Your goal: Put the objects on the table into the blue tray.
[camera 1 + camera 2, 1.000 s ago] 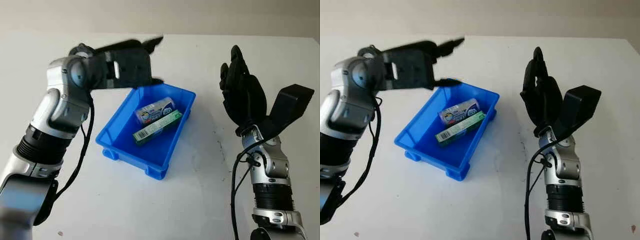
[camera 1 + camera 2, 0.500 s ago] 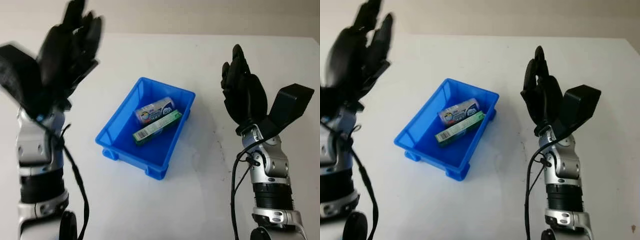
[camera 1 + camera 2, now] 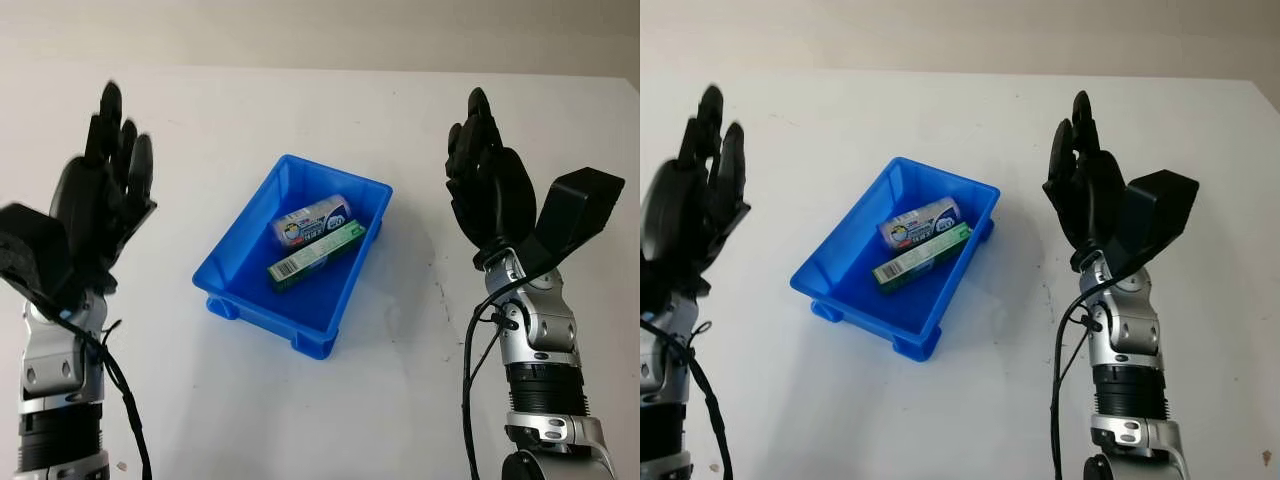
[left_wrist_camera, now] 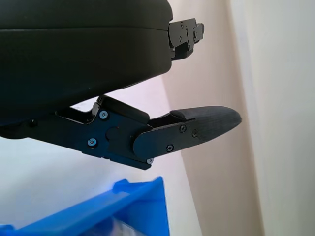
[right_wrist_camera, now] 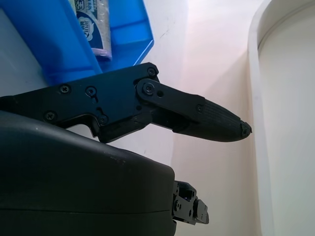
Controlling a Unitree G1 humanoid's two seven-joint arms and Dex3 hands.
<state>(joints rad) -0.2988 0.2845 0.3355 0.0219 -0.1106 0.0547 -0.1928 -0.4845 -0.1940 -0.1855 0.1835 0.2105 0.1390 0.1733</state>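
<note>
A white table [image 3: 330, 400] runs back to a pale wall. Both arms stand upright: the left hand [image 3: 100, 205] raised left of the tray, the right hand [image 3: 485, 185] raised right of it, each holding nothing, fingers straight up. One blue tray [image 3: 235, 255] sits between them, holding two things: a green box [image 3: 315, 254] beside a packet [image 3: 310, 220].

Bare table [image 3: 400, 400] around blue tray [image 3: 232, 262]

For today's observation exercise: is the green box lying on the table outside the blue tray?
No, the green box lies inside the blue tray.
</note>
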